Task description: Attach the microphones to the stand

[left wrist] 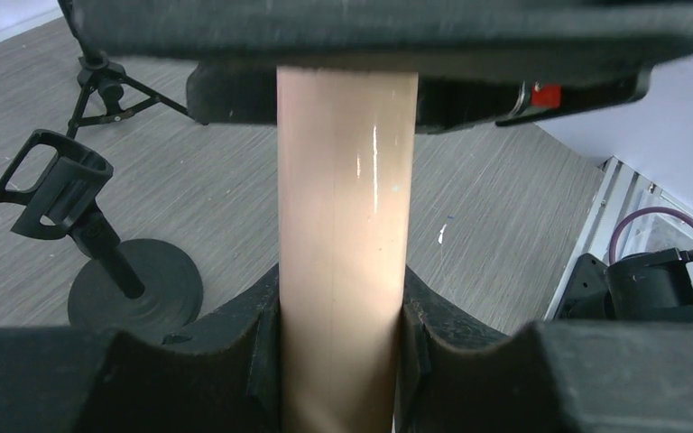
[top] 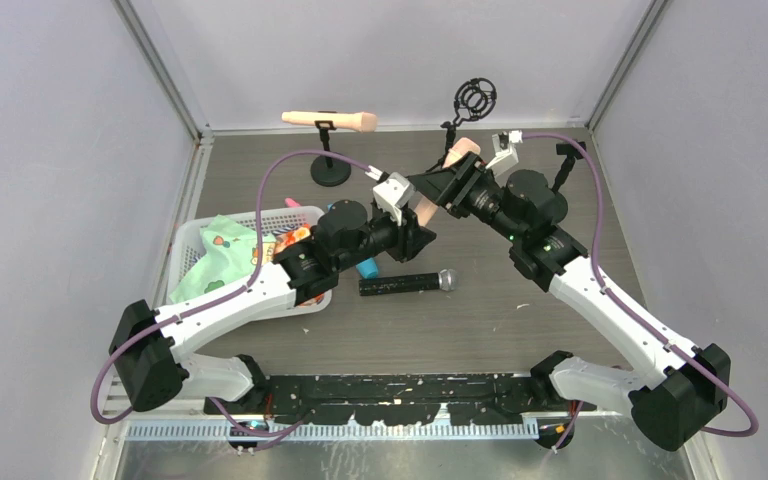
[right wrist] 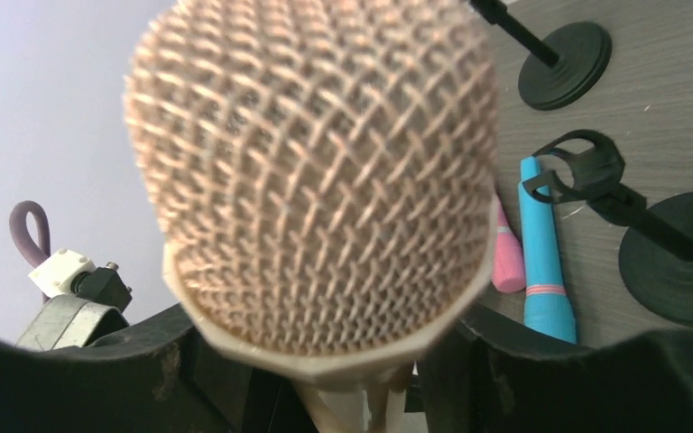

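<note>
One peach microphone (top: 330, 120) lies clipped across the back-left stand (top: 331, 170). A second peach microphone (top: 457, 155) is held in the air between both grippers. My left gripper (top: 422, 215) is shut on its smooth body (left wrist: 343, 225). My right gripper (top: 447, 185) is closing around its neck just under the mesh head (right wrist: 316, 171). The black microphone with a silver head (top: 408, 284) lies on the table. The blue microphone (right wrist: 541, 253) lies under my left arm, with only its end showing from above (top: 368, 268).
An empty clip stand (left wrist: 54, 185) is close to the left of the held microphone. A shock-mount stand (top: 475, 98) and another small stand (top: 563, 160) are at the back right. A white basket (top: 200, 235) of cloth and toys sits at the left. A pink object (right wrist: 505, 262) lies beside the blue microphone.
</note>
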Robot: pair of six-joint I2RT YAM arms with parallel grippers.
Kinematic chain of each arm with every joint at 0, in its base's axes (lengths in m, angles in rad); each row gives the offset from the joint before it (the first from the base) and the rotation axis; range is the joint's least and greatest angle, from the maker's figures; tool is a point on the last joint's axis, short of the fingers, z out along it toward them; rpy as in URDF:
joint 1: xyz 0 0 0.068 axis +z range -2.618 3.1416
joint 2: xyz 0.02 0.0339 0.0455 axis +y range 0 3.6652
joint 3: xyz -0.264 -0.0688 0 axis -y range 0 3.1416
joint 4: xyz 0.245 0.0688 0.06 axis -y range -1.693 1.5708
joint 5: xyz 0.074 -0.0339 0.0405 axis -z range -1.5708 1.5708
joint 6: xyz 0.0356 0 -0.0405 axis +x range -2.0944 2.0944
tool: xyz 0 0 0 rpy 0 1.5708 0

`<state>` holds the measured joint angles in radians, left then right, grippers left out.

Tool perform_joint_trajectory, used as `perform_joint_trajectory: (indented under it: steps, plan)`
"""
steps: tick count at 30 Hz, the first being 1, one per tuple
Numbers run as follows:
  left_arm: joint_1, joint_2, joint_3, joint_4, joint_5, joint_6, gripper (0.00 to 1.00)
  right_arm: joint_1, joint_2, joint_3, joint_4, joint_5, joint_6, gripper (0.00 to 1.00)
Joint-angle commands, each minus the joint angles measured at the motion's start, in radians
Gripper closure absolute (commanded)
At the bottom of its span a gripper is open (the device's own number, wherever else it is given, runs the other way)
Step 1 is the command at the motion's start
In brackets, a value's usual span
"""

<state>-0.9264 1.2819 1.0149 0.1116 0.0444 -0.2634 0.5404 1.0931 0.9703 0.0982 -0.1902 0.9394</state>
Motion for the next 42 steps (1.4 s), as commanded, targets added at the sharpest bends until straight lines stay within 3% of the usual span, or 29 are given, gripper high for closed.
perform_joint_trajectory:
  steps: [1, 4, 6, 11, 16, 19, 22, 24, 27, 29, 31, 34, 42]
  plan:
    - [0.005, -0.004, 0.02, 0.081, 0.012, -0.011, 1.0, 0.015, 0.001, 0.003, 0.066, -0.016, 0.001, 0.42]
    - [0.004, -0.011, 0.009, 0.083, 0.002, -0.009, 1.0, 0.015, 0.0, -0.001, 0.067, 0.01, -0.005, 0.5]
    - [0.004, -0.017, -0.002, 0.086, -0.002, -0.008, 1.0, 0.015, -0.007, -0.005, 0.061, 0.039, -0.015, 0.5]
    - [0.004, -0.034, -0.023, 0.088, -0.005, -0.005, 1.0, 0.016, -0.023, -0.01, 0.057, 0.097, -0.029, 0.36]
    - [0.004, -0.041, -0.031, 0.086, -0.015, 0.003, 1.0, 0.015, -0.022, -0.008, 0.065, 0.103, -0.027, 0.37]
    - [0.004, -0.042, -0.035, 0.086, -0.017, 0.001, 1.0, 0.015, -0.024, -0.016, 0.067, 0.107, -0.024, 0.45]
    - [0.004, -0.042, -0.035, 0.085, -0.034, -0.004, 0.98, 0.015, -0.028, -0.024, 0.07, 0.107, -0.021, 0.64]
    - [0.004, -0.04, -0.035, 0.078, -0.079, -0.009, 0.82, 0.016, -0.031, -0.032, 0.071, 0.12, -0.02, 0.79]
    - [0.007, -0.039, -0.036, 0.063, -0.158, -0.009, 0.3, 0.016, -0.057, -0.054, 0.062, 0.207, -0.021, 0.93]
    - [0.016, -0.046, -0.044, 0.057, -0.211, -0.003, 0.17, 0.014, -0.086, -0.058, 0.003, 0.349, -0.018, 0.99]
    - [0.037, -0.061, -0.066, 0.065, -0.235, 0.008, 0.1, 0.005, -0.12, -0.057, -0.05, 0.455, -0.038, 0.99]
    - [0.075, -0.087, -0.141, 0.107, -0.249, 0.019, 0.08, -0.009, -0.151, -0.059, -0.115, 0.574, -0.095, 0.99]
    - [0.124, -0.049, -0.329, 0.436, -0.225, 0.066, 0.09, -0.024, -0.209, -0.072, -0.203, 0.616, -0.23, 0.99]
